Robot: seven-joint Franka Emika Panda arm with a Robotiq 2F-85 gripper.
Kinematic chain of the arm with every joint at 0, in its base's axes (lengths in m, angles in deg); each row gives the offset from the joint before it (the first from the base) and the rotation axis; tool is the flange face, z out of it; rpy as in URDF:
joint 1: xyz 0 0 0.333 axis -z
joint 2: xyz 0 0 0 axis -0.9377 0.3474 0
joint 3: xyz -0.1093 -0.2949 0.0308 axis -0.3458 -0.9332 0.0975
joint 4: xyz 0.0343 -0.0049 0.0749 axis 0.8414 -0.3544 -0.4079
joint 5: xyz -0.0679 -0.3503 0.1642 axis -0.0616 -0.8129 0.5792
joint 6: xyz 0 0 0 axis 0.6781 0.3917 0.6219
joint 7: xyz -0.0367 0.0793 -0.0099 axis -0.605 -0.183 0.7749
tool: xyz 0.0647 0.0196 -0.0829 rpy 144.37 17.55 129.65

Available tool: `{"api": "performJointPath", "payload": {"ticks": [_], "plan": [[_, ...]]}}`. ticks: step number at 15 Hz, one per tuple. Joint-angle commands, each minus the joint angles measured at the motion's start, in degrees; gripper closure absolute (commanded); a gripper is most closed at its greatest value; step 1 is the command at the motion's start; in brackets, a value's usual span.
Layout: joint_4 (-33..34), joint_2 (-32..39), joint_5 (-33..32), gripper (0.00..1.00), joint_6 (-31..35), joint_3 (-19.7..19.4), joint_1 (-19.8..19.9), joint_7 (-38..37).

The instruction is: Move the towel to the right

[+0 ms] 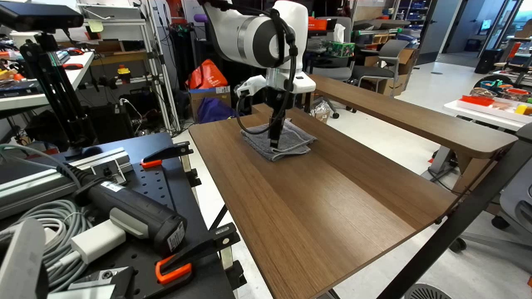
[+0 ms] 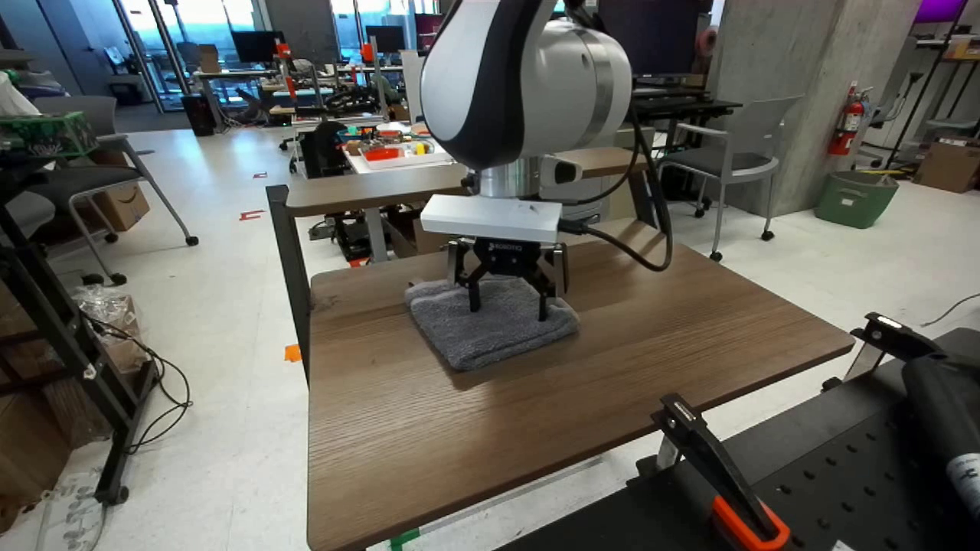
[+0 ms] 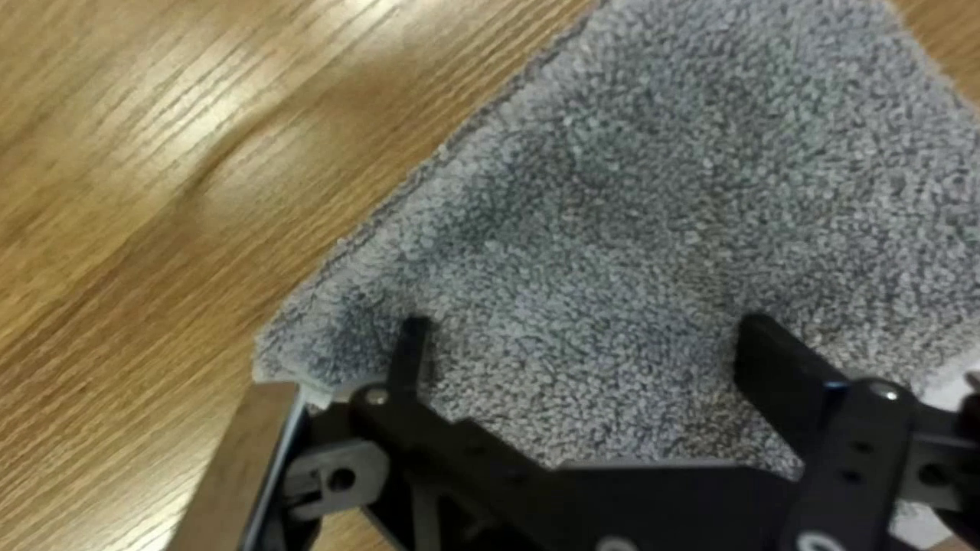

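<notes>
Locate folded grey terry towel (image 2: 491, 329) nearest far-left corner of surface (image 2: 383, 428) in an exterior view, under wide-spread jaws. Avoid shallow closing: likely to pinch only the top layer, dragging folds open in transit.

white arm (image 2: 563, 84) | silver band (image 2: 604, 73) | black cable (image 1: 293, 51) | black tool (image 2: 508, 308), pale ROBOTIQ lettering (image 2: 507, 247)

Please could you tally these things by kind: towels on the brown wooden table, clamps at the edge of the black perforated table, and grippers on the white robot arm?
Grey folded cloth towel: 1
Black clamps with orange parts: 2
Black two-fingered gripper: 1
Total: 4
</notes>
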Motion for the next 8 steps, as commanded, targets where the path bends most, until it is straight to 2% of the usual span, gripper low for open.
{"api": "performJointPath", "payload": {"ticks": [1, 8], "plan": [[2.07, 1.04, 2.61, 0.00, -2.96, -1.53, -0.68, 2.75], [-1.71, -0.05, 1.82, 0.00, -2.38, -6.60, 0.19, 1.82]]}}
